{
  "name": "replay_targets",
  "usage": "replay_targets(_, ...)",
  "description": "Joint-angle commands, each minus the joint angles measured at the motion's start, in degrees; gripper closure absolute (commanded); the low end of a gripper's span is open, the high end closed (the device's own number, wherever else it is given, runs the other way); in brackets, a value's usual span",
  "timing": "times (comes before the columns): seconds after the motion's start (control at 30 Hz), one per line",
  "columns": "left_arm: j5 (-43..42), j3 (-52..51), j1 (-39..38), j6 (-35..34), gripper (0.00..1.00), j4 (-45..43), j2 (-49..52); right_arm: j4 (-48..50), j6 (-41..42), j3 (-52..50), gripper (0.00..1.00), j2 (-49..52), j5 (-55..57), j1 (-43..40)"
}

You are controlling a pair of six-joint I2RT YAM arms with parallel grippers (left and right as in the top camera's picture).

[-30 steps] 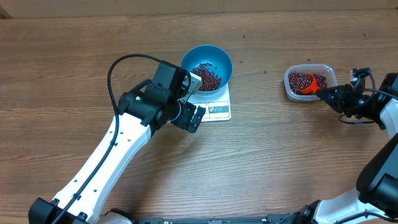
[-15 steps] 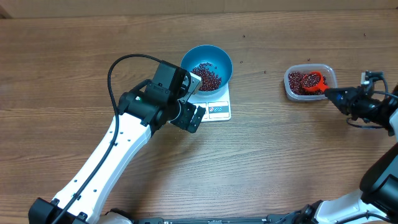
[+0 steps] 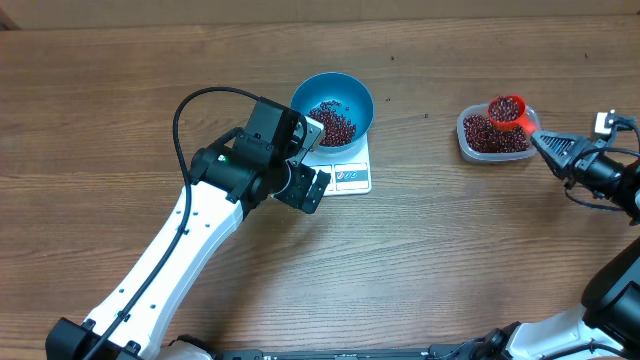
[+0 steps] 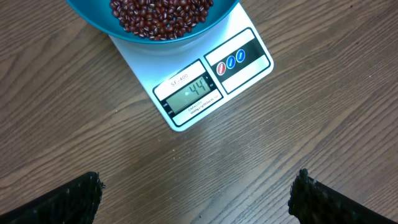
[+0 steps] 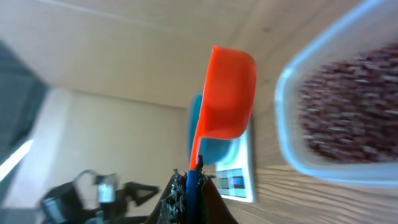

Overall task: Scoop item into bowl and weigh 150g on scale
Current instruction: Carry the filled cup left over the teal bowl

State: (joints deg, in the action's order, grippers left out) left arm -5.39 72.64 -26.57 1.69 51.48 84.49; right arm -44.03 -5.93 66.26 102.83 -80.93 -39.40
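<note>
Clamps right claw [image 3: 541, 141] on handle of red scoop [image 3: 507, 110] over clear tub [image 3: 469, 141] at 3 o'clock. Hangs left claw [image 4: 196, 194] spread apart at 8 o'clock of scale [image 3: 355, 160], with beans [image 3: 333, 123] in blue bowl [image 3: 358, 95] atop it.

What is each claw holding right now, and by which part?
The right claw grips the red scoop by the end of its handle, with the cup over the tub. The left claw is open and holds nothing.
</note>
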Motion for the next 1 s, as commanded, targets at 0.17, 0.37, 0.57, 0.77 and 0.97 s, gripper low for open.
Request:
replay_targets(0.17, -0.5, 0.2, 0.3, 0.5, 0.0, -0.1, -1.3, 0.4, 1.7, -0.3, 0.96, 0.2, -9.0, 3.2)
replay_targets(0.37, -0.5, 0.2, 0.3, 0.5, 0.0, -0.1, -1.3, 9.6, 12.1, -0.2, 0.96, 0.2, -9.0, 12.5)
replay_targets(0.57, -0.5, 0.2, 0.3, 0.5, 0.0, -0.1, -1.3, 29.0, 30.4, -0.2, 0.96, 0.2, -8.6, 20.8)
replay_targets(0.77, -0.5, 0.2, 0.3, 0.5, 0.0, -0.1, -1.3, 48.1, 50.3, -0.2, 0.96, 0.2, -4.8, 28.4)
replay_targets(0.97, -0.5, 0.2, 0.3, 0.5, 0.0, -0.1, -1.3, 55.6, 60.2, -0.2, 0.96, 0.2, 0.3, 34.0)
